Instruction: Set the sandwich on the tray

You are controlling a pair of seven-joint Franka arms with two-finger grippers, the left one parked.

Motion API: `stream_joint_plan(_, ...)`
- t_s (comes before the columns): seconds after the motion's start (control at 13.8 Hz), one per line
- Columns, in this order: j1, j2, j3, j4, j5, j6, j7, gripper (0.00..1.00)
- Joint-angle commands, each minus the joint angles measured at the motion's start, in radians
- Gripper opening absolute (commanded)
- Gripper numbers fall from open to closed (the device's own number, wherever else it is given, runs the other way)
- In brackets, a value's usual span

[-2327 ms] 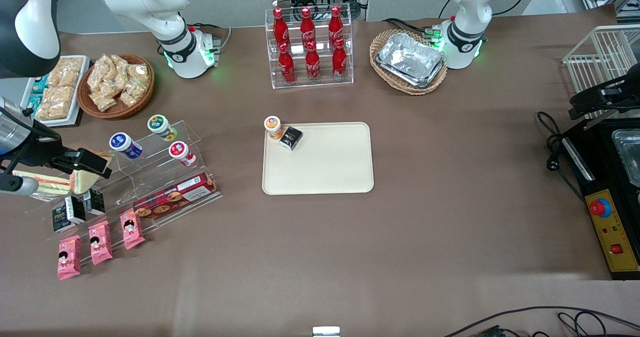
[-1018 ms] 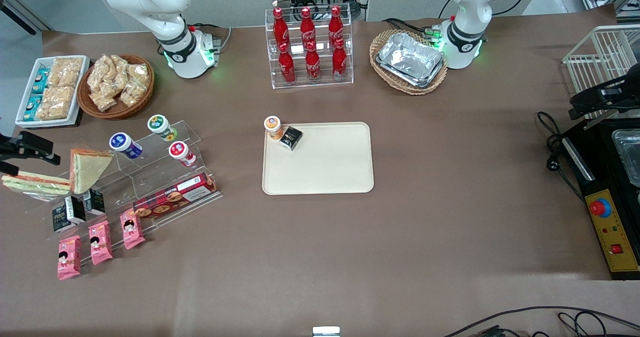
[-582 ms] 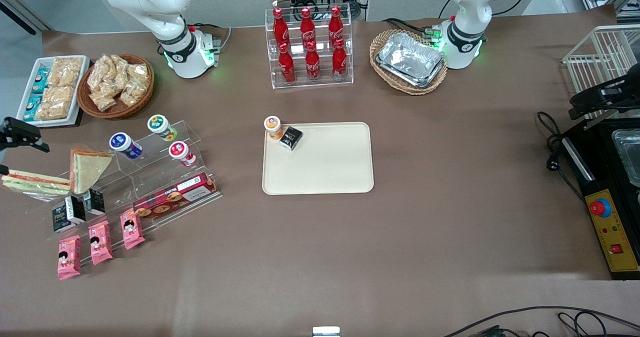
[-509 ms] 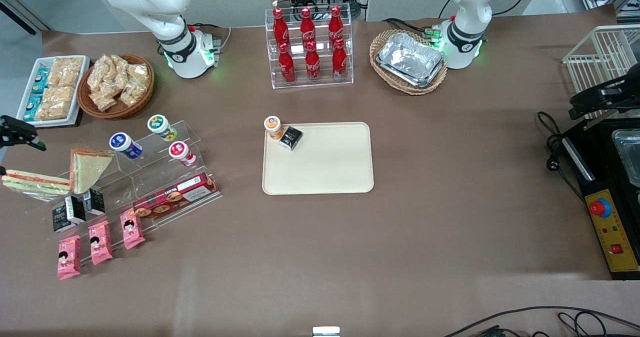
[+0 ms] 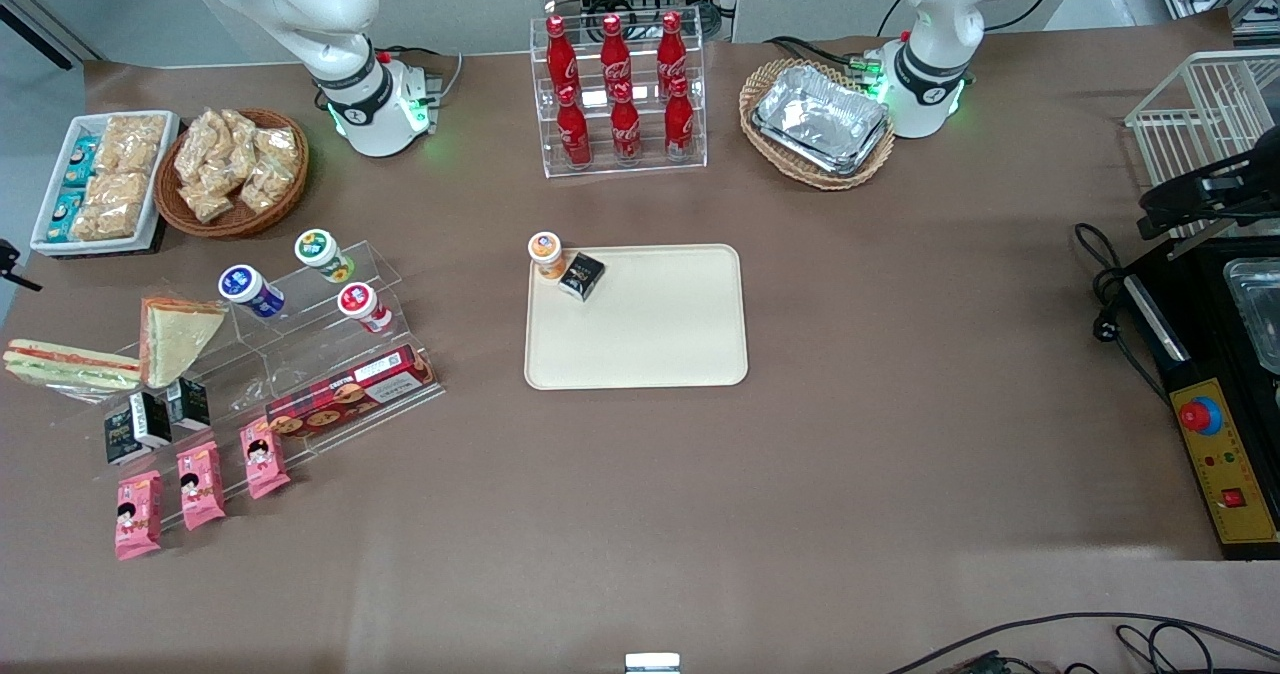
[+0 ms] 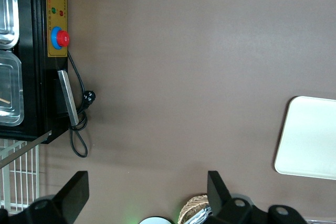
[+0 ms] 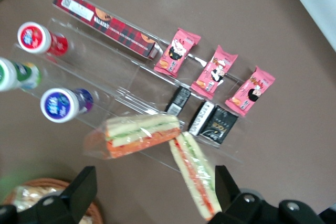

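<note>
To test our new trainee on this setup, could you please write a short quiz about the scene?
1. Yes or no: is the sandwich on the tray yet?
2. The gripper hovering over the sandwich is: A) open, B) shut on it.
3. How many red bottles are there?

Key: 1 no; 2 A; 3 six.

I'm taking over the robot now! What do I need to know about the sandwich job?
Gripper: open, holding nothing, above the snack rack at the working arm's end of the table.
Sandwich: lying beside the other wedge, not grasped.
Tray: mid-table, with a small pot and a black box at one corner.
Done: nothing yet.
Left: grasp the striped sandwich, carry it over, set it on the tray.
</note>
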Motion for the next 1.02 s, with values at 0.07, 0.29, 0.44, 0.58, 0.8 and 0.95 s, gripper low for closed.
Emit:
stream_joint_plan(0.07,-0.014,0.062,0.005,0.004,-0.011,0.087,-0.252,1.0)
stream_joint_plan(0.29,-0.027,0.081,0.005,0.001,-0.008,0.114,-0.375,1.0)
stream_joint_plan(0.44,-0.06,0.101,0.007,0.0,0.001,0.114,-0.433,1.0)
stream_joint_plan(0.58,-0.075,0.107,0.005,0.0,0.004,0.123,-0.486,1.0)
stream_joint_plan(0.8,-0.094,0.119,0.007,0.0,0.004,0.127,-0.549,1.0)
stream_joint_plan(0.95,-0.104,0.133,0.007,0.0,0.004,0.128,-0.579,1.0)
